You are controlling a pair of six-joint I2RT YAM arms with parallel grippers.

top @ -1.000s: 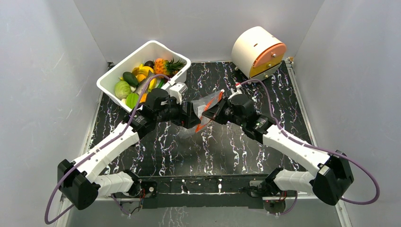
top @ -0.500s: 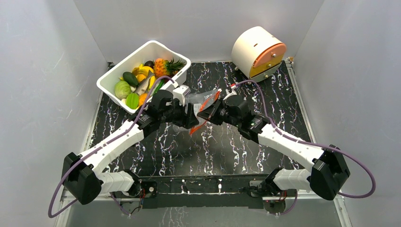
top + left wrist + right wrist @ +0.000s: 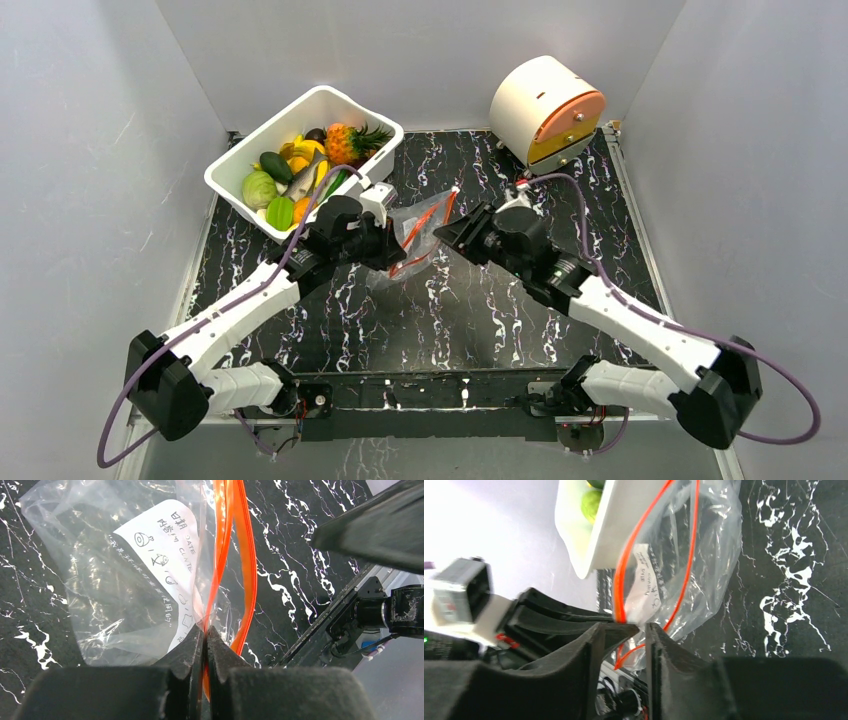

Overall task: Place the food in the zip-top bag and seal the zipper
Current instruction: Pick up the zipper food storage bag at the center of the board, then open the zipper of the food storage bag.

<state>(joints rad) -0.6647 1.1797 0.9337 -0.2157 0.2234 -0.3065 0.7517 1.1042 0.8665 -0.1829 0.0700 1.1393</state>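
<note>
The zip-top bag (image 3: 415,232) hangs crumpled between my two grippers above the black marble table, with its mouth gaping. My left gripper (image 3: 205,630) is shut on one side of the red zipper (image 3: 245,555), and the clear bag (image 3: 125,580) with its white label spreads out beyond the fingertips. In the top view the left gripper (image 3: 397,252) is at the bag's left side. My right gripper (image 3: 642,626) stands open, and the bag (image 3: 709,555) and zipper (image 3: 624,580) lie just past its fingertips. The food (image 3: 300,165) lies in the white tub, and none of it is in the bag.
The white tub (image 3: 262,130) stands at the back left, close behind the left gripper. A white and orange drum-shaped device (image 3: 548,108) sits at the back right. White walls close in the table on three sides.
My left gripper has shut on the zipper strip. My right gripper has opened, let go of the bag and drawn back slightly to the right. The bag now sags towards the left gripper.
</note>
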